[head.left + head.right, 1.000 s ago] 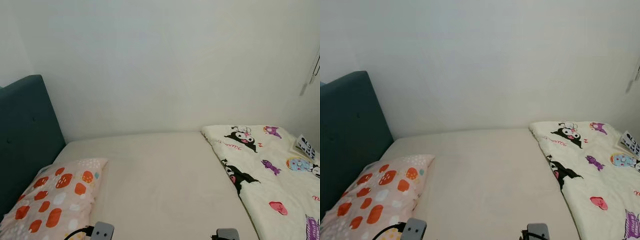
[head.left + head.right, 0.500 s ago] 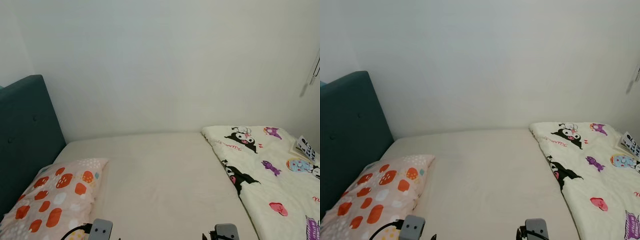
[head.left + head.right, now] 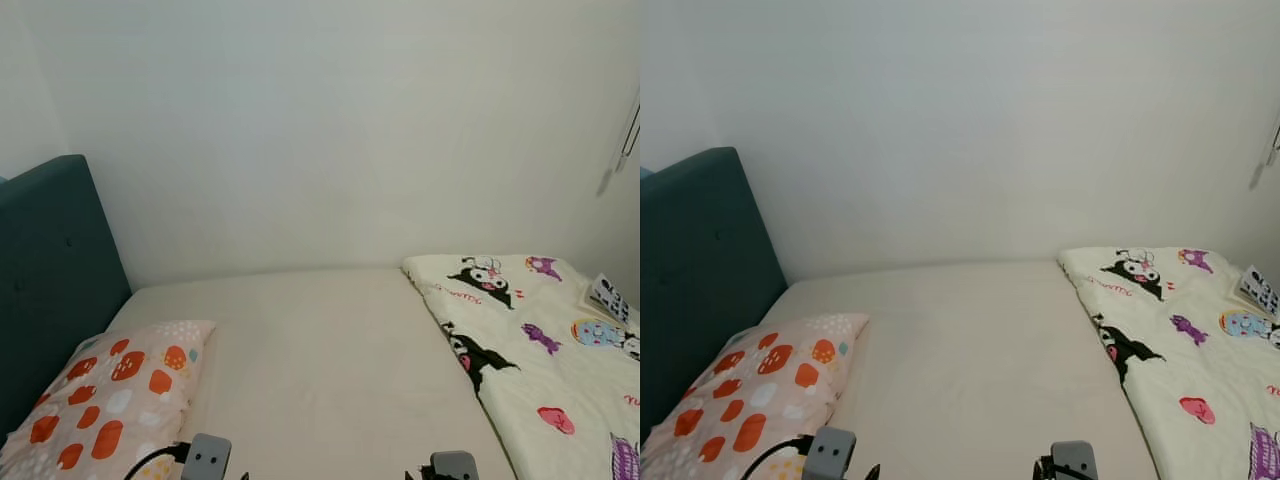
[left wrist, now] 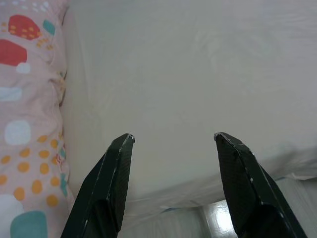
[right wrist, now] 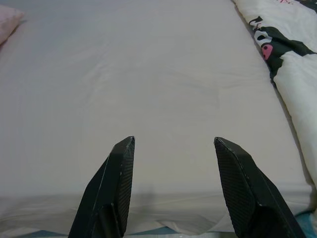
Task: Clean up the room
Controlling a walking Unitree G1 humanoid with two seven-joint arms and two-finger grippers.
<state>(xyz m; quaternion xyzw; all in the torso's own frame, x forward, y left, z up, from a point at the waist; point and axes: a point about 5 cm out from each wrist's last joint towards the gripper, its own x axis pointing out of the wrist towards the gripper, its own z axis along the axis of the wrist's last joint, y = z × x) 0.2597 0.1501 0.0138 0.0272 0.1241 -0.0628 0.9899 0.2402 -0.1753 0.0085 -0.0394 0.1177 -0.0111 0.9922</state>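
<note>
A bed with a cream sheet (image 3: pixel 320 360) lies before me. On its left end rests a pink pillow (image 3: pixel 105 395) with red and orange spots. A white quilt (image 3: pixel 545 360) printed with cartoon figures covers the right end, its edge folded back. My left gripper (image 4: pixel 173 141) hovers open over the sheet's near edge, beside the pillow (image 4: pixel 25 124). My right gripper (image 5: pixel 173 144) is open above the bare sheet (image 5: pixel 148 84), with the quilt (image 5: pixel 292 54) off to one side. Nothing sits between either pair of fingers.
A dark teal headboard (image 3: pixel 50 270) stands at the left. A plain white wall (image 3: pixel 330 130) runs behind the bed. A small black-and-white printed item (image 3: pixel 610 296) lies on the quilt at the far right. A cord (image 3: pixel 628 140) hangs at the right edge.
The whole picture has slid down a little, so the camera has tilted slightly up. The wrist parts at the bottom edge have shifted a little. Pillow and quilt lie as before.
</note>
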